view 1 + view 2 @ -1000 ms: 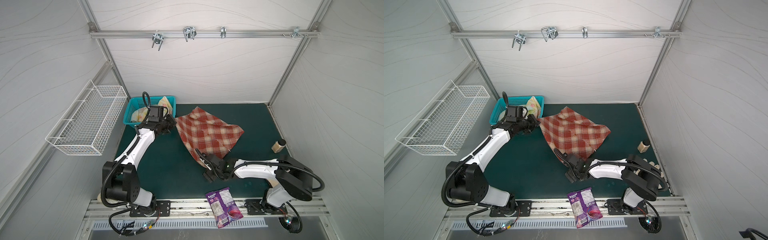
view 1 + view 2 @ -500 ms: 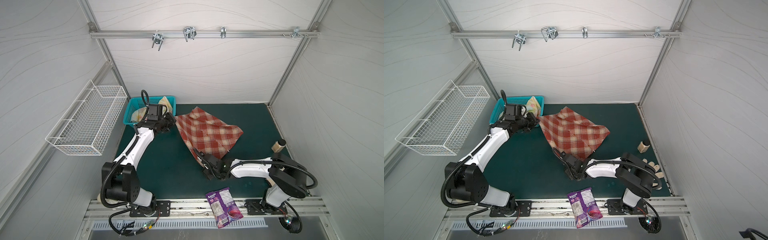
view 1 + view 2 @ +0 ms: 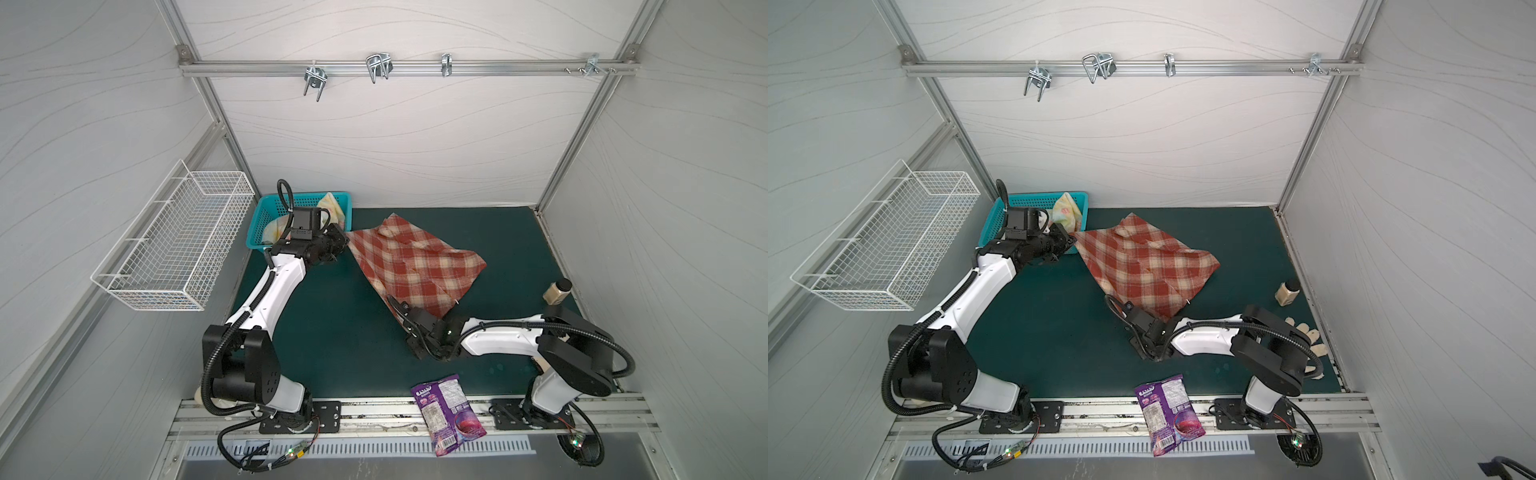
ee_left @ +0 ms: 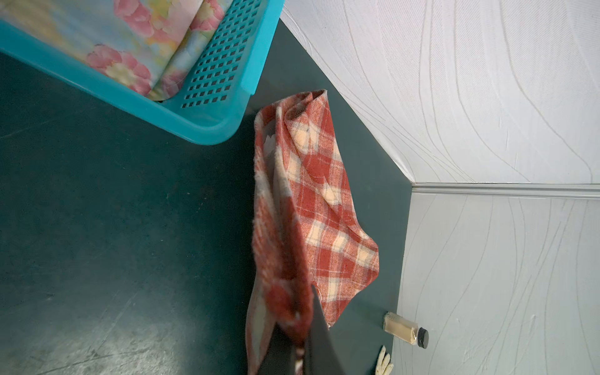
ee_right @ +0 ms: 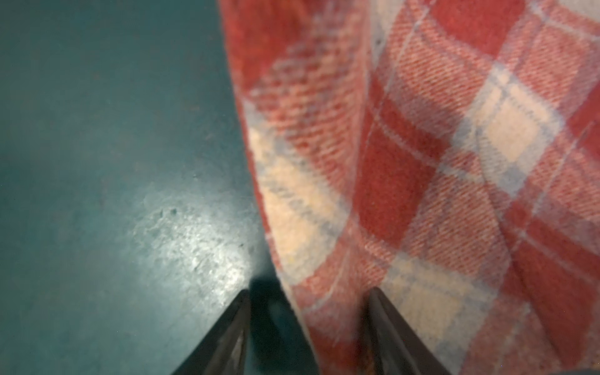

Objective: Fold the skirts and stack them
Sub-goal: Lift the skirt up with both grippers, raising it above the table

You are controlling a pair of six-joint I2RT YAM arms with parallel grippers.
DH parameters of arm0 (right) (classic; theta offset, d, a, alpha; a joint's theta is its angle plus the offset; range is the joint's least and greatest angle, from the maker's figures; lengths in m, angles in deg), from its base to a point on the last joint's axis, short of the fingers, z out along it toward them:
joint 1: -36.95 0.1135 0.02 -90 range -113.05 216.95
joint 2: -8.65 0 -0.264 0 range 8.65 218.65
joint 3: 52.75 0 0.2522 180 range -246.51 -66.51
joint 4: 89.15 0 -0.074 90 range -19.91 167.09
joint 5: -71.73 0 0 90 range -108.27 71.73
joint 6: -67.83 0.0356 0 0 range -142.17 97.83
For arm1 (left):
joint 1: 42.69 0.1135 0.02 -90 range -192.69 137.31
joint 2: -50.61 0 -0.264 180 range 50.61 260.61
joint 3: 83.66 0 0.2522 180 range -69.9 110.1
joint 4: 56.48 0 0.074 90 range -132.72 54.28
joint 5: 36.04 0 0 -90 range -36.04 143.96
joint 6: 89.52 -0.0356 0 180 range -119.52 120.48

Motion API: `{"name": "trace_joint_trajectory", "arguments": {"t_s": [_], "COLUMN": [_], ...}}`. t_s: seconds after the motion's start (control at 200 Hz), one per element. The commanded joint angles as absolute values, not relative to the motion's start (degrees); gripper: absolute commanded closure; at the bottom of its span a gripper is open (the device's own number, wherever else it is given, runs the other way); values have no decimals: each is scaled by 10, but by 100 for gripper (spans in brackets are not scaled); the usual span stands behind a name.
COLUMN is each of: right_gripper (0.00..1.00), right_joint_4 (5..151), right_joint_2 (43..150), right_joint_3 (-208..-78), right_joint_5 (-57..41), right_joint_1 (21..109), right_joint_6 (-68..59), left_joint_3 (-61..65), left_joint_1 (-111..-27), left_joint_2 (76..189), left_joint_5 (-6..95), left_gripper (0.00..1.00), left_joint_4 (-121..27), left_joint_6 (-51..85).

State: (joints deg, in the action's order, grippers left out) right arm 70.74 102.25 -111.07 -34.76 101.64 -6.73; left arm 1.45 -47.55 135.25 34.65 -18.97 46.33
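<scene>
I'm clamping a far corner of the plaid skirt (image 3: 415, 266) in the left gripper (image 3: 340, 246), while the right gripper (image 5: 310, 292) — fingers (image 5: 229, 337) apart — is straddling its near corner.

Two matching arms, the left arm (image 3: 278, 286) and the right arm (image 3: 503, 343), wear glossy white shells on their links, with matte-black housings at the joints. A ribbed black hose (image 3: 286, 198) loops outside each. Each stands on a black base plate (image 3: 328, 415) fixed with silver screws onto the front rail (image 3: 374, 410). Just in front of that rail, thin wires trail to a small board (image 3: 297, 451) with a green light. The right gripper (image 5: 308, 292) ends in dark tapered fingers (image 5: 227, 337) — possibly bare plastic.
</scene>
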Motion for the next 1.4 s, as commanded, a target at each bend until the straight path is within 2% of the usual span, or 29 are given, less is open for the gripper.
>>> {"name": "trace_joint_trajectory", "arguments": {"t_s": [0.0,0.245,0.405,0.77,0.931,1.026,1.181,1.331,1.396], "right_gripper": [50,84,99,100,100,100,100,100,100], "right_joint_4": [645,645,631,521,474,452,442,422,401], "right_joint_2": [1037,1050,1040,881,815,794,778,810,842], "right_joint_3": [-1087,-1086,-1097,-1177,-1230,-1264,-1311,-1396,-1450], "right_joint_5": [-362,-372,-370,-285,-274,-251,-161,-102,-81], "right_joint_1": [1011,1004,1004,1031,1013,971,847,740,702], "right_joint_6": [-55,-48,-49,-48,-59,-69,-72,-79,-80], "left_joint_3": [51,53,59,70,114,144,215,351,451], "left_joint_1": [-467,-463,-459,-437,-437,-438,-458,-519,-542], "left_joint_2": [1359,1361,1362,1307,1312,1330,1381,1465,1523], "left_joint_5": [346,342,335,324,277,241,215,231,235], "left_gripper": [98,98,99,99,99,100,100,100,100], "left_joint_4": [-217,-221,-214,-184,-174,-189,-214,-199,-172], "left_joint_6": [472,475,470,445,443,455,474,463,460]}}
